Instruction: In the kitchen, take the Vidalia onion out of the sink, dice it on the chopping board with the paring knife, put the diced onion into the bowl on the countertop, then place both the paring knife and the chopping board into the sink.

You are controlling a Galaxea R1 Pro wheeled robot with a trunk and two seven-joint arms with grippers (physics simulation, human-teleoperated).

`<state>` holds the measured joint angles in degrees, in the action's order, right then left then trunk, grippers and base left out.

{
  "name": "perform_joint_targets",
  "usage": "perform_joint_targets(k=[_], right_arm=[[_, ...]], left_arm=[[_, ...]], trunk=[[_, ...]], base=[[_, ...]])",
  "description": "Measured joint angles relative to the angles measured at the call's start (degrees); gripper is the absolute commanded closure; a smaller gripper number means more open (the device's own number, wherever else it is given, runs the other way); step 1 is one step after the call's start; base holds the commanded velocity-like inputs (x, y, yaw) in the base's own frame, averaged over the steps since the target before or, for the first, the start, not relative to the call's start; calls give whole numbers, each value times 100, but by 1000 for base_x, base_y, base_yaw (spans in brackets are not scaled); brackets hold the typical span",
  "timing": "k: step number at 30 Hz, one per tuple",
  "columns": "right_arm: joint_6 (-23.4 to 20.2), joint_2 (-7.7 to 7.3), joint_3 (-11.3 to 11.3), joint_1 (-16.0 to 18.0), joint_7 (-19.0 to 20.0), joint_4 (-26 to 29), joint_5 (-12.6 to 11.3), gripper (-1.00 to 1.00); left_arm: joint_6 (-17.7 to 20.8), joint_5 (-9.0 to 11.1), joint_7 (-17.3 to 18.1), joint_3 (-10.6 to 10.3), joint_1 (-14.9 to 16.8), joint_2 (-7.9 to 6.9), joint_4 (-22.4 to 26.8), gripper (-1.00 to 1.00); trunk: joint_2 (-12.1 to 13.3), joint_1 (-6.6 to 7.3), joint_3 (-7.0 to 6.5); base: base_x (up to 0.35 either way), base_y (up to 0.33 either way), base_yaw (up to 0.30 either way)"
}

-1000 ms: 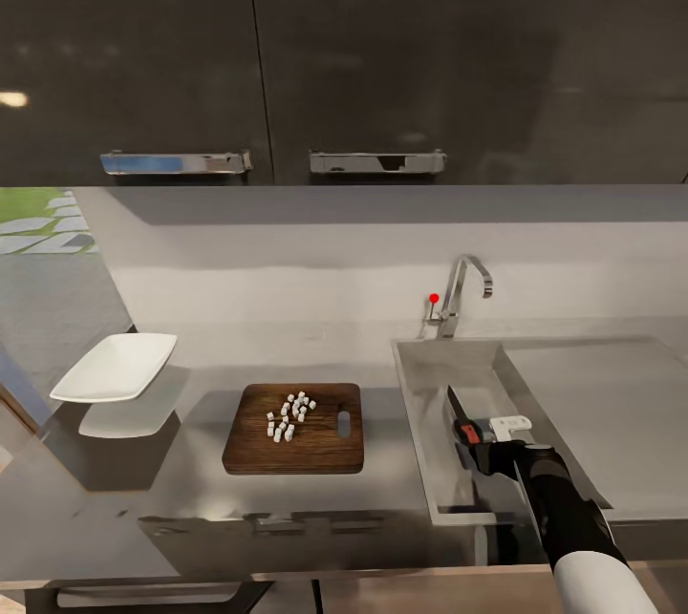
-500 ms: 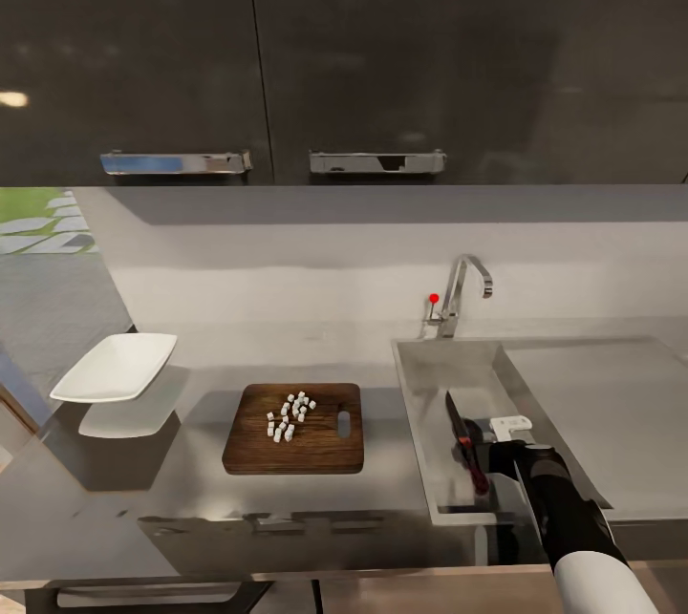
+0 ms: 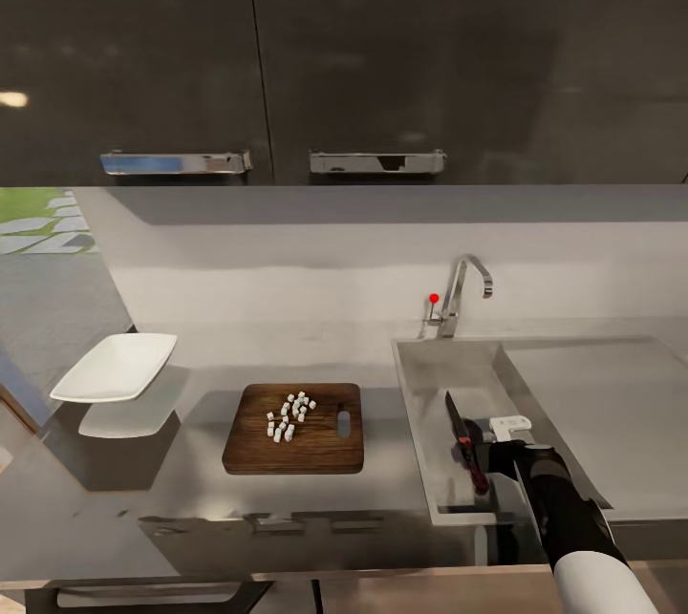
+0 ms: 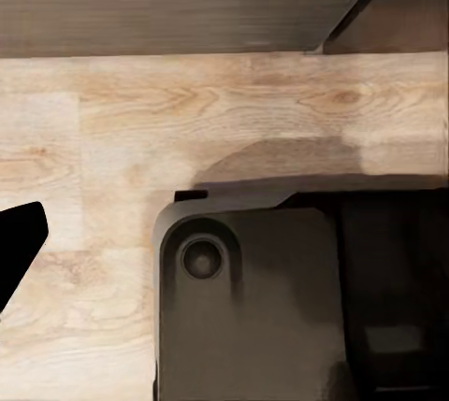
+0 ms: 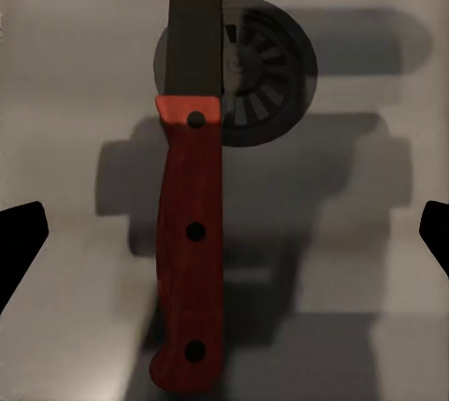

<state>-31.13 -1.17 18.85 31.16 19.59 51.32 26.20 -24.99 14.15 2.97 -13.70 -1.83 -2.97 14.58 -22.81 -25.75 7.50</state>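
The paring knife (image 3: 463,444) lies in the sink (image 3: 426,373), free of any grip, its red handle (image 5: 190,261) toward me and its dark blade over the round drain (image 5: 271,69). My right gripper (image 3: 489,457) hovers just above the handle, open wide, its fingertips (image 5: 19,242) well apart on either side of the knife. Small white pieces of diced Vidalia onion (image 3: 290,414) sit in a loose heap on the brown chopping board (image 3: 325,454) on the countertop (image 3: 191,490). The white bowl (image 3: 115,366) stands empty at the far left. My left gripper's dark fingertip (image 4: 15,244) hangs over wooden floor.
A chrome faucet (image 3: 461,293) with a red-tipped lever stands behind the basin. The flat drainboard (image 3: 602,404) stretches right of it. Dark wall cabinets (image 3: 287,51) with chrome handles hang above. The robot's dark base (image 4: 253,307) sits under the left wrist.
My right gripper has opened and let go of the paring knife, which dropped a little lower into the sink. Over the last half second nothing else moved.
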Motion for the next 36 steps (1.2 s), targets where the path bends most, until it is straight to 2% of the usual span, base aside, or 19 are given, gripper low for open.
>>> perform_joint_targets(k=[3,8,9,11,12,14,17,22,36], right_arm=[[0,0,-5,2,0,0,0,-100],[0,0,-8,0,0,0,0,-100],[0,0,-8,0,0,0,0,-100],[0,0,-9,1,0,0,0,-100],[0,0,-9,0,0,0,0,-100],[0,0,-9,2,0,0,0,-100],[0,1,-9,0,0,0,0,-100],[0,7,-9,1,0,0,0,-100],[0,9,-9,-1,2,0,0,-100]], left_arm=[[-8,0,9,-12,-1,-4,222,-100],[-68,0,37,-20,-5,-13,278,-100],[-195,1,35,-22,-7,-16,275,-100],[-716,3,13,-24,-9,-49,230,-100],[-1041,5,6,-24,-9,-78,149,-100],[-1426,8,0,-21,-10,-100,-98,-100],[-1743,5,-2,-12,-10,-105,-625,-100],[-1834,8,-2,-4,-9,-107,-836,-100],[-1847,10,-2,2,-9,-113,-966,-100]], trunk=[[0,0,0],[0,0,0],[0,0,0],[0,0,0],[0,0,0],[0,0,1],[0,0,1],[0,0,0],[0,0,0]], base=[[0,0,0],[0,0,0],[0,0,0],[0,0,0],[0,0,0],[0,0,0],[0,0,0],[0,0,0],[0,0,0]])
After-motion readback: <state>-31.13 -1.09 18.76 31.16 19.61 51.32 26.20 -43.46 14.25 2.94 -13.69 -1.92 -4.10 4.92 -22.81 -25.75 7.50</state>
